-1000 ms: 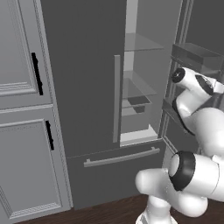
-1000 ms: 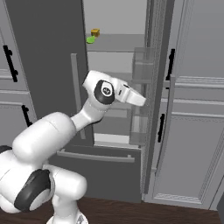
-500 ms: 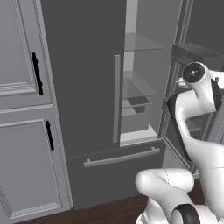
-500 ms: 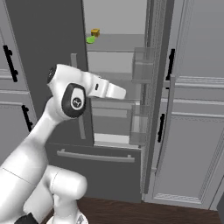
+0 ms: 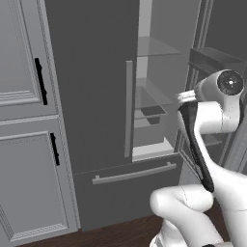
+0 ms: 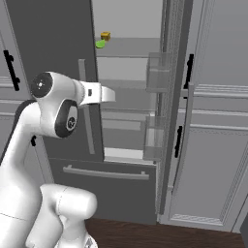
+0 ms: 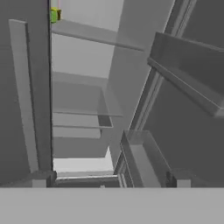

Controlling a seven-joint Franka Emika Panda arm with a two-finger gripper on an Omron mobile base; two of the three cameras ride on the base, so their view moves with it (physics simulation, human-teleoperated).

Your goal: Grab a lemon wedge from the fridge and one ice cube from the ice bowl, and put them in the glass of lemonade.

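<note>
Gripper (image 7: 109, 181) wide open and empty before the open fridge (image 6: 53, 43); lemon wedge (image 6: 100, 44) on upper shelf (image 6: 133, 48), likely light, soft, slippery, best pinched across rind.

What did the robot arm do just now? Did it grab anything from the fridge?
The arm swung back from the open fridge: in the right base view its big joint moved left, toward the closed door. It grabbed nothing; the end effector is open and empty. The fridge's right door stayed open, and the small green and yellow things stayed on the top shelf.
</note>
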